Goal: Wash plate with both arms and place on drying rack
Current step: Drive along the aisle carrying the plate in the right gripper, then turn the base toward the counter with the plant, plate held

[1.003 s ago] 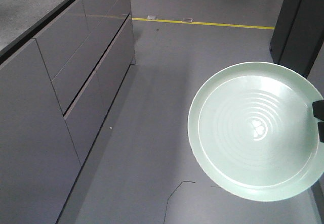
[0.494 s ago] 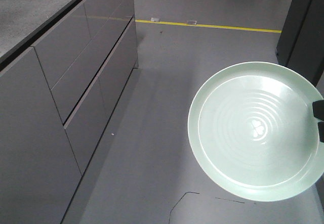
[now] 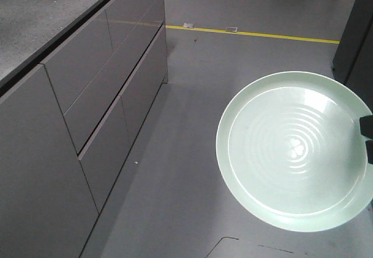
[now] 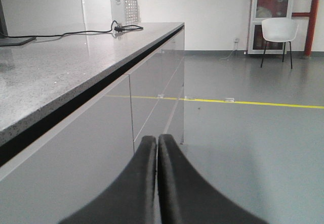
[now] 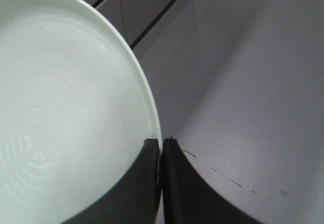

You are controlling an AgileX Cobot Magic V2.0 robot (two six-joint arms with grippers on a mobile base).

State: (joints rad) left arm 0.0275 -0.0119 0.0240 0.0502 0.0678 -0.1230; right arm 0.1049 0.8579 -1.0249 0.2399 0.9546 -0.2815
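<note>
The pale mint-green plate (image 3: 294, 150) hangs in the air over the grey floor, face up, with concentric rings showing. My right gripper (image 5: 161, 142) is shut on the plate's (image 5: 66, 107) rim, one finger above and one below; in the front view only its black tips (image 3: 367, 135) show at the right edge. My left gripper (image 4: 157, 139) is shut with nothing in it, pointing along the cabinet front. The drying rack is out of view.
A grey cabinet run (image 3: 99, 95) with drawers under a speckled stone counter (image 4: 50, 67) stands on the left. A yellow floor line (image 3: 256, 34) crosses ahead. A white chair (image 4: 279, 32) stands far off. A dark cabinet (image 3: 355, 31) is at the right.
The cabinet, yellow line and floor marks have shifted right and down in the front view, so the base has moved. The plate keeps its place in the frame, still held.
</note>
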